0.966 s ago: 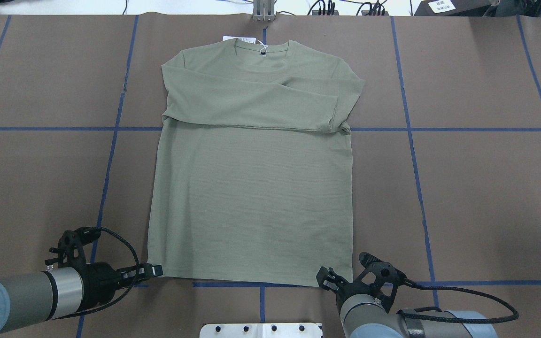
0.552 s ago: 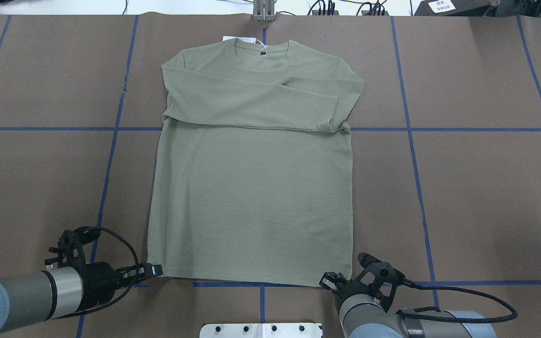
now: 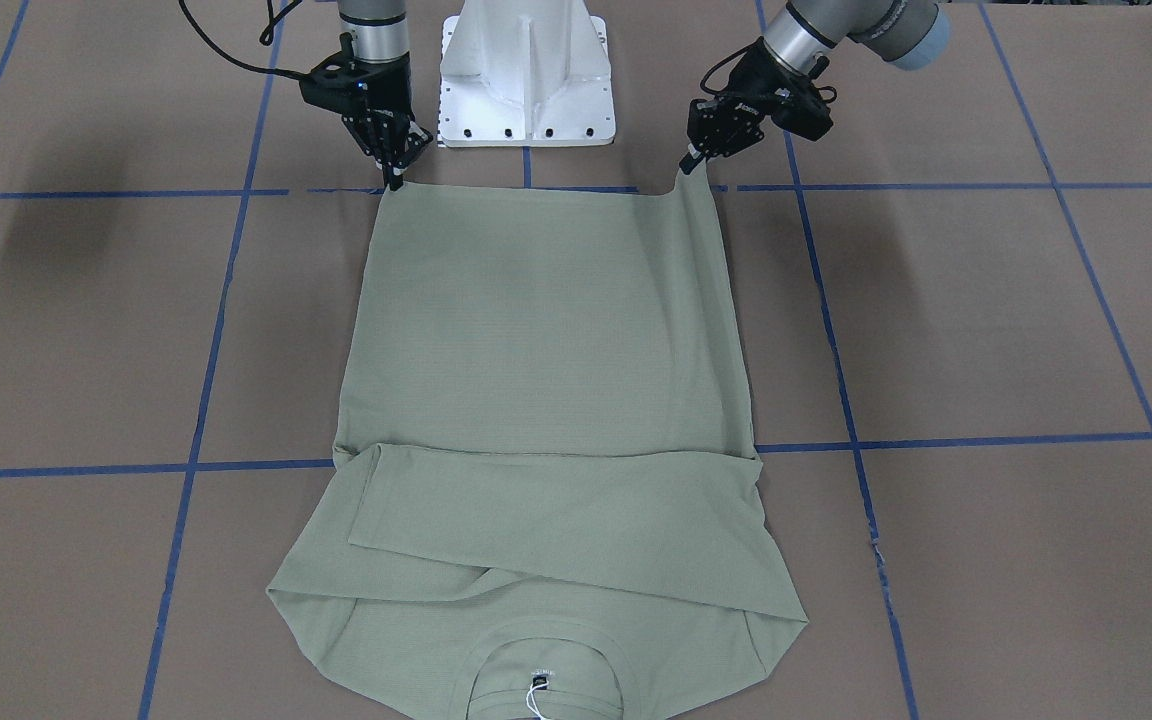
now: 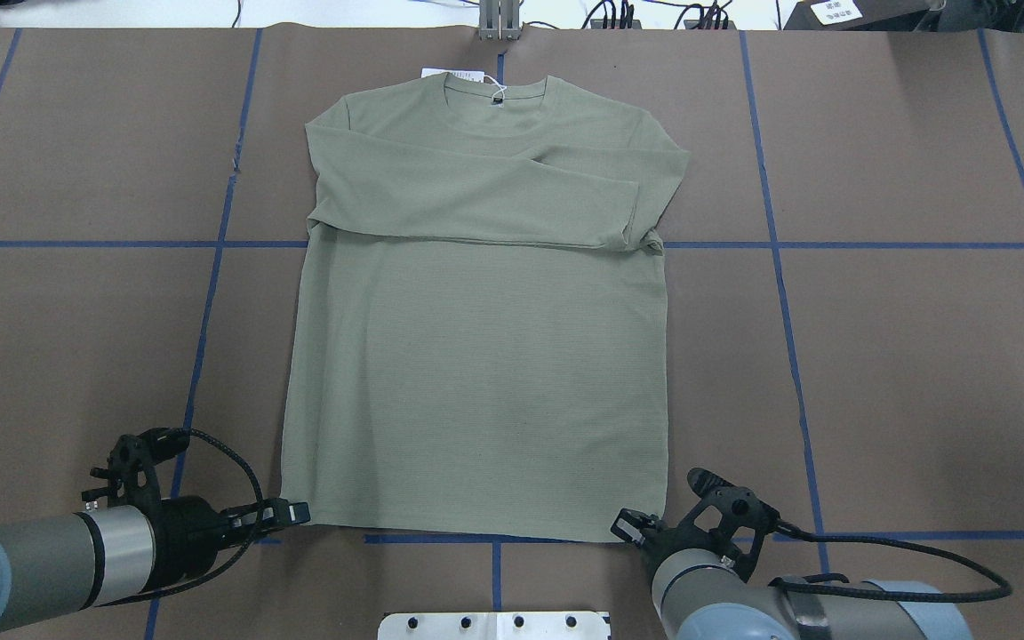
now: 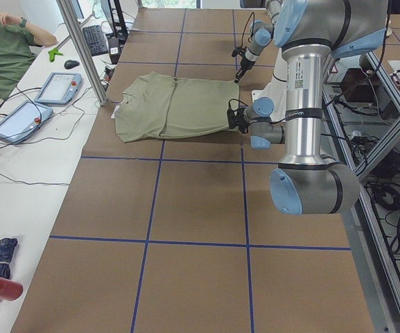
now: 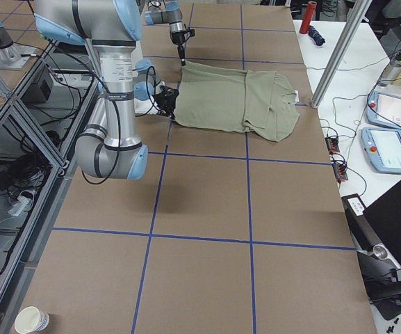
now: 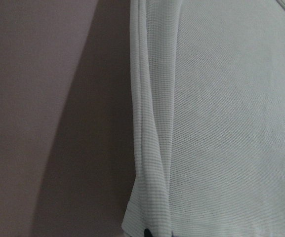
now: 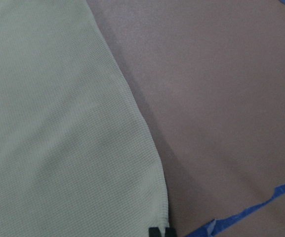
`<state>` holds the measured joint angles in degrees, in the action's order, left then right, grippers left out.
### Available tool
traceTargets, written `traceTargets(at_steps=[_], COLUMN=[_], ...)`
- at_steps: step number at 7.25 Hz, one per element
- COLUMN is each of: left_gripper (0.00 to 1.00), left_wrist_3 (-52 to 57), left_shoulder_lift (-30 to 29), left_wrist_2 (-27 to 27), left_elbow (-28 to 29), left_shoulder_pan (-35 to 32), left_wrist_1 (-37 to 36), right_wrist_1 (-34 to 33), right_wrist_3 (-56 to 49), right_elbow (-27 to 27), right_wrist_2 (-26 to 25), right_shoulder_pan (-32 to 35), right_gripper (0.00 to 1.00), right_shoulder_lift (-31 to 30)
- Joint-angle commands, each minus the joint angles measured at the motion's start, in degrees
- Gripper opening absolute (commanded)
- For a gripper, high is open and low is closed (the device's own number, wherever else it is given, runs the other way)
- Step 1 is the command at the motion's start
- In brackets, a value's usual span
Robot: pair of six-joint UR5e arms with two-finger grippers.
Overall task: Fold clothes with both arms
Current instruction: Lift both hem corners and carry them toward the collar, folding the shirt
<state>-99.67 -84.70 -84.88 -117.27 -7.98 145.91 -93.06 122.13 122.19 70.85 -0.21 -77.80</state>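
Note:
The clothes are one sage-green long-sleeved shirt (image 4: 476,373) lying flat on the brown table, collar at the far side and both sleeves folded across the chest (image 3: 556,520). My left gripper (image 4: 301,512) is shut on the near left hem corner, which rises to a small peak at the gripper (image 3: 688,165). The left wrist view shows the side edge (image 7: 152,148) running down to a dark fingertip. My right gripper (image 4: 629,524) is shut on the near right hem corner (image 3: 393,180); its fingertips (image 8: 154,232) show close together at the cloth's corner (image 8: 152,207).
The white pedestal base (image 3: 526,70) stands just on the near side of the hem, between the arms. A white hang tag (image 4: 452,74) lies by the collar. A side table with a seated person (image 5: 5,48) and tablets (image 5: 57,87) lies beyond the collar end. Blue tape lines grid the table.
My right gripper has closed on the shirt's corner. The left gripper and the shirt have stayed in place.

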Motion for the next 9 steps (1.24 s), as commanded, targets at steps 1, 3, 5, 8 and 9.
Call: traceTargets(at_steps=[1, 3, 5, 8, 9], left_gripper=[0.00, 0.00, 0.00, 0.00, 0.00], left_wrist_3=[-0.09, -0.09, 2.52, 28.15, 34.30], left_shoulder_lift=[-0.02, -0.99, -10.62, -15.58, -19.76], left_wrist_2=[-8.49, -20.88, -28.50, -28.94, -28.94], left_elbow=[-15.52, -32.94, -27.72, -12.23, -6.80], left_shoulder_pan=[-0.37, -3.43, -11.78, -28.26, -33.37], left_wrist_1=[-15.64, -33.51, -39.99, -40.09, -40.18], right_wrist_1=[-7.43, -24.81, -28.49, -26.31, -20.38], right_wrist_3=[-0.40, -5.48, -16.59, -33.73, -36.50], right_elbow=[13.61, 31.01, 29.61, 9.86, 4.34], right_wrist_2=[5.68, 15.23, 22.22, 22.32, 23.36], right_shoulder_pan=[1.18, 5.02, 12.93, 25.13, 29.09], right_gripper=[0.00, 0.00, 0.00, 0.00, 0.00], right_shoulder_lift=[-3.67, -2.37, 4.29, 15.64, 16.18])
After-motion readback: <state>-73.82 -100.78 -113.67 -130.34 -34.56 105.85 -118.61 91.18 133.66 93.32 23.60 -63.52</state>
